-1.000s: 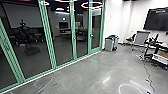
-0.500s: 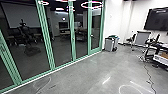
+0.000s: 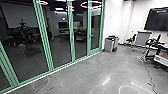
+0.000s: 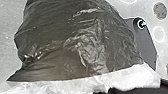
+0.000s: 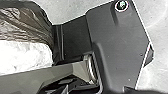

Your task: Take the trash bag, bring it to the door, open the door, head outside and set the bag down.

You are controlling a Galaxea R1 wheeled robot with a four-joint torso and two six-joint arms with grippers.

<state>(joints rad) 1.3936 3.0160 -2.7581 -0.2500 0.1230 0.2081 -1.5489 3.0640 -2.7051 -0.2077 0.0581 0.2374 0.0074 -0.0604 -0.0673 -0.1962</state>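
Trash bag (image 4: 75, 42) close beside the base (image 5: 117, 50) – dark, full, with white plastic along one side. Likely carried near the base to limit swing while driving. It lies right by the left gripper, and part of it near the right gripper too; can't tell how far open either is, or which bears the weight. Door (image 3: 95, 30) looks shut, well ahead and left of the base – a hand may need freeing for its handle (image 3: 91, 36).

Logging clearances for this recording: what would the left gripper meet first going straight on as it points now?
Probably the dark trash bag, large in the left wrist view; depth and any contact are unclear.
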